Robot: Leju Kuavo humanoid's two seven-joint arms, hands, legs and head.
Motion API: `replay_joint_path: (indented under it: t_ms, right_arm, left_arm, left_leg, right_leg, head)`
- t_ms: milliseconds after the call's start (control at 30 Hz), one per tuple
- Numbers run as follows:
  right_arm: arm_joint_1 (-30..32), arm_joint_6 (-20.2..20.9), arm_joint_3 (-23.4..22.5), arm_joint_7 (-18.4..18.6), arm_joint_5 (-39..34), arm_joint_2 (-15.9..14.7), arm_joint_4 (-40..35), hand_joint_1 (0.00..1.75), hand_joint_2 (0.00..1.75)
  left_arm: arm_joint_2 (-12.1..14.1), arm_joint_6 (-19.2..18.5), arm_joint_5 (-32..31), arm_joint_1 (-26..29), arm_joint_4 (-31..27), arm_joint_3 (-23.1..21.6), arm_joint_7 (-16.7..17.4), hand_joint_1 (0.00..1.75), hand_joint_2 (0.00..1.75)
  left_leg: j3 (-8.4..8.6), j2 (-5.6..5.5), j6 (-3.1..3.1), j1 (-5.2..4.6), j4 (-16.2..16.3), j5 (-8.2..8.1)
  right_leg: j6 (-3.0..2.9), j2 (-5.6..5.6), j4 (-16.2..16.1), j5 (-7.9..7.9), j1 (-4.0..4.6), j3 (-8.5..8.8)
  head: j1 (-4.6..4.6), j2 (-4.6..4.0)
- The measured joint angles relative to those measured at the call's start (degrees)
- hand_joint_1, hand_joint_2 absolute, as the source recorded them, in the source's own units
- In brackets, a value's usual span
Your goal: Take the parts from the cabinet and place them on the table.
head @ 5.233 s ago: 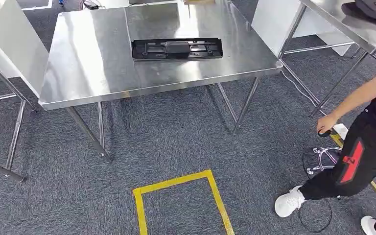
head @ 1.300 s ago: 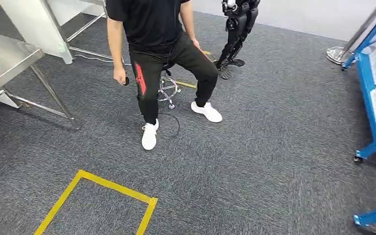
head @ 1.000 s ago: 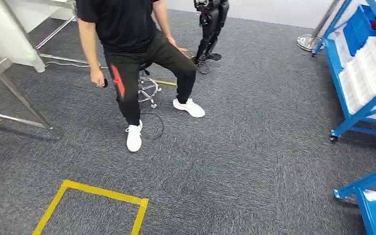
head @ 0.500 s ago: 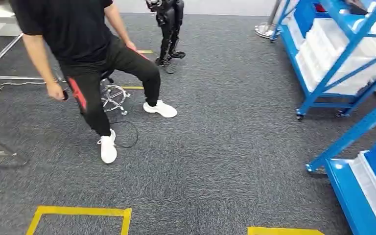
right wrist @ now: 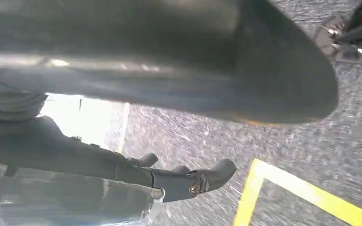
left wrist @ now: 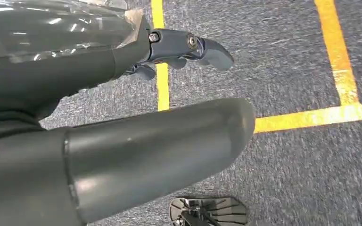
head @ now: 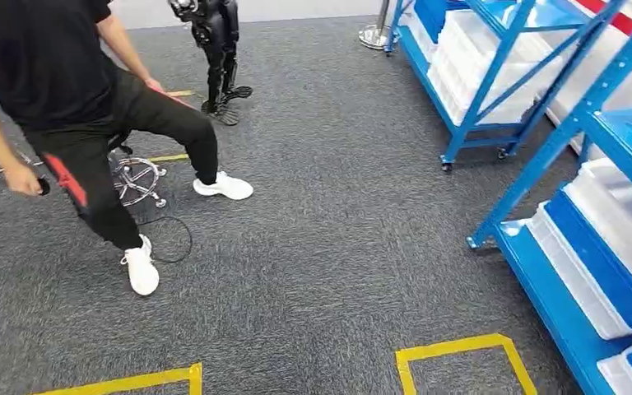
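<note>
Two hands hanging at the sides, left hand (left wrist: pixel 122 117) and right hand (right wrist: pixel 160 84), fingers (left wrist: pixel 207 47) loosely apart and holding nothing, free for the pickup. Facing the blue cabinet (head: pixel 543 164) with its white trays (head: pixel 617 239); parts themselves too hidden to tell. Seated person (head: pixel 74 107) well apart.

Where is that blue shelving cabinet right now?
In the head view, the blue shelving cabinet stands on the right side, holding white bins, across the grey carpet from the seated person on the left.
</note>
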Motion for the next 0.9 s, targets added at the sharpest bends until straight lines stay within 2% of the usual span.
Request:
replay_joint_path:
  t_ms: [33,67,133,167,200,233,267,300,333,367,400,433,467,500,533,567,600,667,700,733,767,833,867,900]
  right_arm:
    - [-0.22,0.0,0.0,0.0,0.0,0.11,-0.02,0.0,0.0]
    - [-0.25,0.0,-0.02,0.0,-0.04,0.13,-0.02,0.0,0.0]
    - [-0.03,0.0,-0.02,0.0,-0.11,0.11,-0.02,0.0,0.0]
    - [0.04,0.0,-0.04,0.0,-0.2,0.07,-0.02,0.0,0.0]
    - [0.01,0.0,-0.04,0.0,-0.22,0.07,-0.02,0.0,0.0]
    - [0.0,0.0,-0.04,0.0,-0.22,0.11,-0.02,0.0,0.0]
    - [0.04,0.0,-0.06,0.02,-0.28,0.02,-0.02,0.0,0.0]
    - [0.06,0.0,-0.07,0.02,-0.26,-0.02,-0.02,0.0,0.0]
    - [0.06,0.0,-0.07,0.0,-0.15,-0.02,-0.02,0.0,0.0]
    - [0.12,0.0,-0.04,-0.02,-0.04,-0.02,-0.02,0.0,0.0]
    - [0.16,0.0,-0.04,-0.04,0.02,-0.02,-0.02,0.0,0.0]
    - [0.17,0.0,-0.04,-0.13,0.11,0.0,-0.02,0.0,0.0]
    - [0.13,0.02,-0.04,-0.22,0.28,0.0,-0.02,0.0,0.0]
    - [0.06,0.11,-0.04,-0.26,0.48,0.0,-0.02,0.0,0.0]
    - [0.02,0.17,-0.04,-0.28,0.59,0.02,-0.02,0.0,0.0]
    - [-0.2,0.17,-0.04,-0.33,0.61,-0.02,-0.02,0.0,0.0]
    - [-0.06,0.17,-0.04,-0.35,0.59,-0.02,-0.02,0.0,0.0]
    - [0.35,0.17,-0.04,-0.33,0.48,-0.02,0.0,0.0,0.0]
    - [0.46,0.15,-0.04,-0.33,0.33,-0.09,0.04,0.0,0.0]
    - [0.4,0.15,-0.04,-0.33,0.15,-0.04,0.04,0.0,0.0]
    - [0.29,0.15,-0.04,-0.22,0.0,0.02,0.04,0.0,0.0]
    - [0.13,0.15,-0.07,-0.22,-0.18,0.02,0.04,0.0,0.0]
    - [0.14,0.15,-0.07,-0.22,-0.22,0.02,0.04,0.0,0.0]
    - [0.24,0.15,-0.07,-0.17,-0.26,0.0,0.04,0.0,0.0]
  left_arm:
    - [0.18,-0.11,-0.09,0.01,-0.04,-0.04,0.16,0.0,0.0]
    - [0.19,-0.13,-0.17,0.02,-0.02,-0.13,0.26,0.0,0.0]
    - [0.2,-0.15,-0.24,-0.23,-0.02,-0.31,0.48,0.0,0.0]
    - [0.11,-0.15,-0.24,-0.33,-0.02,-0.35,0.53,0.0,0.0]
    - [0.07,-0.15,-0.24,-0.37,-0.02,-0.39,0.57,0.0,0.0]
    - [0.13,-0.15,-0.24,-0.36,-0.02,-0.42,0.75,0.0,0.0]
    - [0.04,-0.2,-0.24,-0.27,0.0,-0.46,0.96,0.0,0.0]
    - [0.0,-0.24,-0.28,-0.11,0.02,-0.48,1.03,0.0,0.0]
    - [0.0,-0.24,-0.24,0.03,0.0,-0.48,1.16,0.0,0.0]
    - [0.0,-0.24,-0.22,0.09,0.02,-0.48,1.16,0.0,0.0]
    - [0.0,-0.22,-0.09,0.09,0.0,-0.48,1.16,0.0,0.0]
    - [-0.02,-0.2,0.2,0.08,0.0,-0.46,1.16,0.0,0.0]
    - [-0.02,-0.11,0.22,0.08,0.0,-0.46,1.14,0.0,0.0]
    - [-0.02,0.0,0.22,0.08,0.0,-0.46,1.12,0.0,0.0]
    - [-0.02,0.11,0.22,0.08,0.0,-0.46,1.12,0.0,0.0]
    - [-0.07,0.22,0.22,0.1,0.0,-0.46,1.12,0.0,0.0]
    - [-0.07,0.22,0.22,0.07,0.0,-0.48,1.2,0.0,0.0]
    - [-0.15,0.22,0.2,-0.02,0.0,-0.46,1.31,0.0,0.0]
    - [-0.44,0.22,0.15,-0.08,0.0,-0.48,1.31,0.0,0.0]
    - [-0.44,0.22,0.09,-0.03,0.0,-0.46,1.33,0.0,0.0]
    - [-0.42,0.22,-0.02,-0.01,0.0,-0.46,1.36,0.0,0.0]
    - [-0.44,0.13,-0.15,0.06,0.0,-0.46,1.49,0.0,0.0]
    - [-0.46,0.11,-0.15,0.06,0.0,-0.46,1.49,0.0,0.0]
    - [-0.48,0.11,-0.15,0.06,0.0,-0.46,1.51,0.0,0.0]
  left_leg:
    - [0.06,0.49,-0.5,-0.55,0.08,-0.33]
    - [0.4,1.09,-0.93,-0.57,0.05,-0.55]
    - [1.06,2.14,-1.46,-0.38,-0.27,-0.63]
    - [1.29,2.72,-1.9,-0.31,-0.34,-0.82]
    - [1.18,1.65,-2.32,0.24,0.32,-1.34]
    - [0.53,-1.18,-2.39,0.32,2.19,-2.99]
    - [-1.38,-3.16,-2.39,0.38,6.6,-5.91]
    - [-3.45,-4.05,-2.39,0.41,11.03,-8.09]
    - [-5.47,-4.37,-2.41,0.41,15.05,-9.53]
    - [-6.67,-4.51,-2.36,0.41,16.95,-9.54]
    - [-6.73,-4.55,-2.23,0.41,16.31,-8.23]
    - [-5.73,-4.69,-2.03,0.41,13.37,-5.71]
    - [-3.82,-5.23,-1.82,0.42,8.67,-2.58]
    - [-1.76,-6.68,-1.58,0.52,3.65,0.21]
    - [-1.08,-9.42,-1.51,0.69,2.05,-0.51]
    - [-1.12,-9.27,-1.62,0.57,1.36,-0.22]
    - [-1.2,-8.51,-1.45,0.23,1.45,-0.17]
    - [-0.98,-7.47,-0.73,-0.3,1.11,0.15]
    - [-0.65,-6.58,0.09,0.33,0.05,0.84]
    - [-0.37,-5.96,0.3,0.07,-0.42,1.02]
    - [-0.36,-5.07,0.75,0.01,-0.5,1.12]
    - [-0.53,-3.35,0.74,-0.17,-0.49,1.11]
    - [-0.62,-2.51,0.73,-0.17,-0.47,1.1]
    - [-0.61,-1.71,0.7,-0.17,-0.47,1.08]
  right_leg:
    - [-0.64,-2.17,-1.59,0.32,0.45,0.97]
    - [-1.39,-1.46,-1.85,0.72,0.85,1.02]
    - [-2.15,-0.31,-1.78,0.59,1.15,0.36]
    - [-2.68,0.4,-2.0,0.72,1.03,0.36]
    - [-3.22,1.15,-2.25,0.99,-0.09,1.25]
    - [-3.59,1.6,-2.25,1.0,0.2,1.15]
    - [-4.15,2.17,-2.19,1.15,0.34,1.1]
    - [-4.22,2.87,-2.18,1.18,0.53,1.06]
    - [-4.4,3.67,-2.16,1.22,0.79,1.02]
    - [-4.4,4.47,-2.14,1.21,0.97,1.05]
    - [-4.4,5.25,-2.11,1.21,1.11,1.12]
    - [-4.39,6.11,-1.99,1.19,1.12,1.18]
    - [-4.37,7.02,-1.82,1.18,1.12,1.22]
    - [-4.35,7.85,-1.62,1.16,1.09,1.21]
    - [-4.26,8.36,-1.58,1.17,1.13,0.95]
    - [-3.95,9.07,-1.3,1.17,1.45,0.52]
    - [-3.56,9.51,-1.43,1.38,1.15,0.14]
    - [-2.59,10.69,-1.96,1.77,0.9,-0.27]
    - [-2.4,9.81,-1.41,1.61,1.14,-0.52]
    - [-2.45,6.26,0.05,0.72,1.21,-1.37]
    - [-2.67,4.43,3.42,-1.32,1.16,-3.25]
    - [-2.74,3.69,12.06,-4.98,0.92,-7.58]
    - [-2.35,3.63,15.33,-5.84,0.83,-9.09]
    - [-1.85,3.51,15.54,-5.56,0.68,-8.99]
  head:
    - [-0.02,0.0]
    - [-0.24,0.0]
    - [-0.31,0.0]
    - [-0.26,0.0]
    - [-0.37,0.0]
    - [-0.57,0.0]
    - [-0.68,0.0]
    - [-0.7,0.0]
    - [-0.68,0.0]
    - [-0.72,0.0]
    - [-0.68,0.0]
    - [-0.7,0.0]
    - [-0.7,0.0]
    - [-0.7,0.0]
    - [-0.66,0.0]
    - [-0.66,0.0]
    - [-0.63,0.0]
    - [-0.68,0.0]
    - [-0.63,0.0]
    - [-0.59,0.0]
    - [-0.33,0.0]
    - [-0.31,0.0]
    - [-0.28,0.0]
    - [-0.31,0.0]
